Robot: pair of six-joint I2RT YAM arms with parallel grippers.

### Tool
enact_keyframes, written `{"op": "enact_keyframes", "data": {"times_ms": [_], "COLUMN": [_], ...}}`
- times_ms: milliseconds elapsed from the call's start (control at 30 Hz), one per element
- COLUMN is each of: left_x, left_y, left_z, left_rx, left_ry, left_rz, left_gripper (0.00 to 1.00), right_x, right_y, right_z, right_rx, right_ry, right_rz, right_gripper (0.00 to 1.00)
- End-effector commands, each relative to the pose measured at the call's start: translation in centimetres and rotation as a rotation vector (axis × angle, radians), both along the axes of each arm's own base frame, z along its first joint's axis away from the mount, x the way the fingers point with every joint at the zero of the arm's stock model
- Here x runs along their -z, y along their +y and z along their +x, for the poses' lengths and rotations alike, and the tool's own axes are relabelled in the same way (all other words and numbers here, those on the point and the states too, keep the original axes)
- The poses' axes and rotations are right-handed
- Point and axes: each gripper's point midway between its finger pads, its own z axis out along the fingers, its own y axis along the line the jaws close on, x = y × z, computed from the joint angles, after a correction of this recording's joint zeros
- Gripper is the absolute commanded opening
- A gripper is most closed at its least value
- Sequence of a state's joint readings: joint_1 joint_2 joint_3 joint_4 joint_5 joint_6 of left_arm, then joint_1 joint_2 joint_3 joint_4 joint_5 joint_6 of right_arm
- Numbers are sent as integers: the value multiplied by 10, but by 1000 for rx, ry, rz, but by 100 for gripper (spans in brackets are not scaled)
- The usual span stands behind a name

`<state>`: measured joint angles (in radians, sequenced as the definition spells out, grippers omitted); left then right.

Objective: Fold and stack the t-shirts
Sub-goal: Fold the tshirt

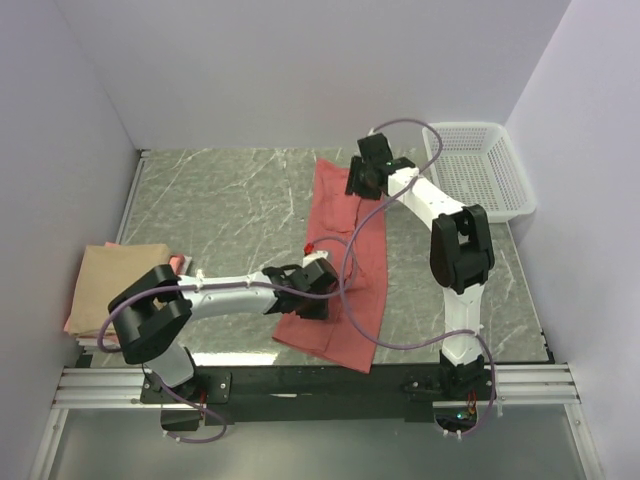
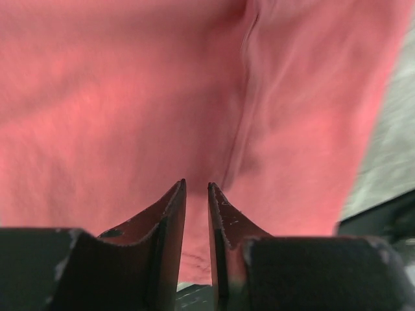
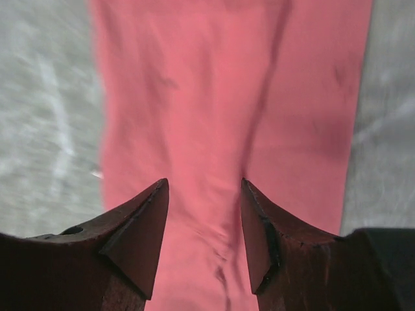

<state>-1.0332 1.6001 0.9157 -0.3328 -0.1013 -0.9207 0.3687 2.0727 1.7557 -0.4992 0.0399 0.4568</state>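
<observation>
The salmon-red t-shirt point(image 1: 335, 195) lies folded into a long narrow strip that runs from the table's far middle to its near edge. My left gripper point(image 1: 318, 285) hovers over the strip's near half. In the left wrist view its jaws point(image 2: 196, 184) stand a narrow gap apart, with mostly the red cloth point(image 2: 117, 97) showing beyond them. My right gripper point(image 1: 360, 185) is over the strip's far end, half open above a wrinkle in the cloth point(image 3: 214, 78). At the left edge a folded tan-beige t-shirt point(image 1: 115, 280) lies on a pink one point(image 1: 70, 322).
A white mesh basket point(image 1: 480, 170) stands at the back right corner. The grey marble table point(image 1: 240, 200) is walled in at the back and on both sides. A purple cable point(image 1: 345, 290) loops across the red strip.
</observation>
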Motion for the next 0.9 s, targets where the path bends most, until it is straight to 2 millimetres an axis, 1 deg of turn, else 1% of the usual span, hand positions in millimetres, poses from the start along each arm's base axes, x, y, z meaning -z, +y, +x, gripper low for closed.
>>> {"op": "enact_keyframes", "data": {"times_ms": [0,67,100,167,233,333,467,533,600,633,667,733,767,800,833,867], "left_x": [6,12,19,24,31,28,22,12,1,-9,-16,-36,-43,-49,-61,-66], "left_y": [6,0,2,-1,1,-1,-6,-12,-17,-19,-18,-17,-16,-11,-9,-6], "left_z": [-5,-20,-27,-41,-57,-74,-87,-90,-88,-85,-81,-64,-57,-39,-27,-18], "left_rx": [9,29,17,22,14,19,31,39,36,32,20,-17,-26,-70,-92,-102], "left_ry": [-34,-9,16,41,79,105,121,122,113,93,80,42,35,23,3,1], "left_rz": [101,90,90,80,76,43,18,-20,-57,-79,-87,-122,-141,-162,-202,-220], "left_gripper": [26,26,25,24,24,24,26,29,34,36,40,43,44,44,44,45], "right_x": [-3,7,16,21,31,45,58,67,79,84,88,97,99,101,103,104], "right_y": [1,0,-1,0,0,1,2,0,1,1,2,3,5,7,8,8], "right_z": [-4,-10,-16,-19,-25,-31,-34,-32,-29,-31,-31,-28,-28,-25,-25,-23], "right_rx": [23,26,27,30,31,28,29,28,25,21,15,9,4,0,-3,-7], "right_ry": [-13,8,26,32,55,82,108,121,141,159,168,187,192,191,200,205], "right_rz": [12,-6,-15,-13,-24,-44,-73,-90,-103,-111,-113,-116,-116,-115,-117,-119], "right_gripper": [55,55,55,55,55,55,55,55,55,55,55,55,55,55,55,55]}}
